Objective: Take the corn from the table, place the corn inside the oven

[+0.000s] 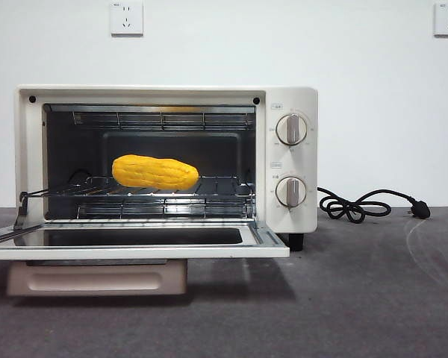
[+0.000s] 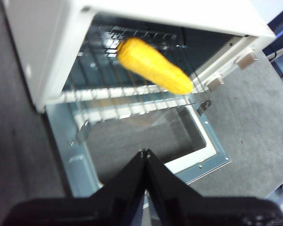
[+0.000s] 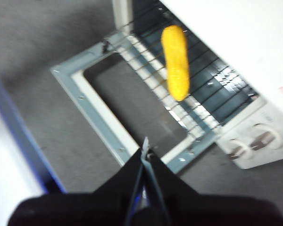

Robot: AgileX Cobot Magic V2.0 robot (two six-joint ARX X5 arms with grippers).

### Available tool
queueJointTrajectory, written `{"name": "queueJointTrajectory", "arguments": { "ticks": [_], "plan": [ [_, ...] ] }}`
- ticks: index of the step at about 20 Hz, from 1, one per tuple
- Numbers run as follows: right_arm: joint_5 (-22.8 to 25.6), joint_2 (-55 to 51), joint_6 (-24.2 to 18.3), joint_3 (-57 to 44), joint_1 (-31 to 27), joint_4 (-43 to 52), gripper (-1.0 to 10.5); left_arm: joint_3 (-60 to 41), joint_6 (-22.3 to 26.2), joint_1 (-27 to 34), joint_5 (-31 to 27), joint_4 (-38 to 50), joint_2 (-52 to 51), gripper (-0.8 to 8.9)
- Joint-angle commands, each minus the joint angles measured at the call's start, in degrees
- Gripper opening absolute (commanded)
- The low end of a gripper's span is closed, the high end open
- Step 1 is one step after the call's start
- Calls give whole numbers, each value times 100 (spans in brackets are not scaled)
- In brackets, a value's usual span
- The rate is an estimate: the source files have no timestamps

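The yellow corn [image 1: 154,172] lies on the wire rack inside the cream-white oven [image 1: 291,101], whose door [image 1: 134,242] hangs open and flat. From above, the corn [image 2: 153,66] rests on the rack, well beyond my left gripper [image 2: 145,153], which is shut with nothing in it over the open door. My right gripper [image 3: 145,143] is also shut and empty, hovering above the door's edge, apart from the corn [image 3: 175,61]. Neither arm shows in the front view.
The oven's black cord and plug [image 1: 369,205] lie on the grey table [image 1: 358,298] to the right. Two knobs [image 1: 291,129] sit on the oven's right panel. A white wall with sockets stands behind.
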Motion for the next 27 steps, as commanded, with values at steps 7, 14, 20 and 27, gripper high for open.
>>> {"name": "queueJointTrajectory", "arguments": {
  "ticks": [7,14,20,27],
  "plan": [
    [-1921,2,-560,-26,-1375,-470,-15,-431,-7,494,15,328,745,-8],
    [-2227,2,-721,-26,-1808,-551,-12,-431,-111,490,-243,796,2590,-8],
    [-2232,2,-754,-26,-1810,-533,-12,-431,-245,245,-619,1005,3442,-8],
    [-2229,2,-785,-26,-1810,-520,-12,-431,-573,-669,-1329,1408,3740,-8]
  ]
}}
